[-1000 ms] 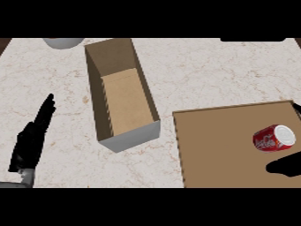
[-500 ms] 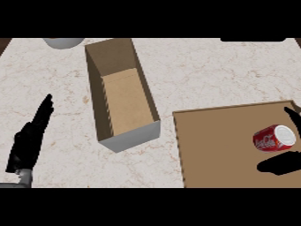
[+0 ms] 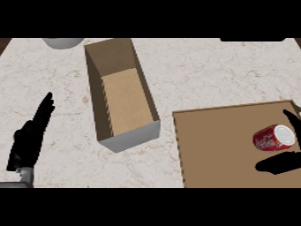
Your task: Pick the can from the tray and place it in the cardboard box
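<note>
While the red can stands upright in the brown tray at the lower right of the frame, you see the right hand spread open around it, fingers above and thumb below, not closed on it. At the lower left, the left hand rests with straight fingers, holding nothing. You find the cardboard box open at upper centre.

The table is white marble with faint beige veining, and the tray on it is plain brown. The can is red with white lettering and a pale silver top; the cardboard box is tan inside with a grey-white end, and both robot hands, left and right, are black
</note>
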